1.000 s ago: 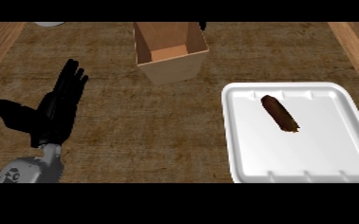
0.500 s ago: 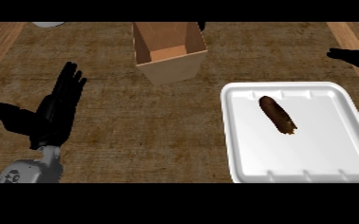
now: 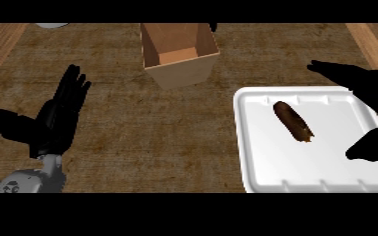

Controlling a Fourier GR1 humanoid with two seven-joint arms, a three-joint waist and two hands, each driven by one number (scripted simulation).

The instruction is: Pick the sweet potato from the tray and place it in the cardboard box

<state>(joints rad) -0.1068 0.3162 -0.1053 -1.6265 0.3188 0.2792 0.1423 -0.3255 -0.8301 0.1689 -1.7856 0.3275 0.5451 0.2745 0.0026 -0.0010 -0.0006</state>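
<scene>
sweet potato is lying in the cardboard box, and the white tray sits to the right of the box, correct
Not quite. The head view shows the sweet potato lying on the white tray, not in the cardboard box, whose visible inside holds nothing. The rest stands: the tray sits to the right of the box.

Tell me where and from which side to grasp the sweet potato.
Probably at its thick middle, from above, fingers and thumb across its width: the sweet potato lies flat and alone on the white tray, long axis diagonal, with the right hand already beside it.
</scene>
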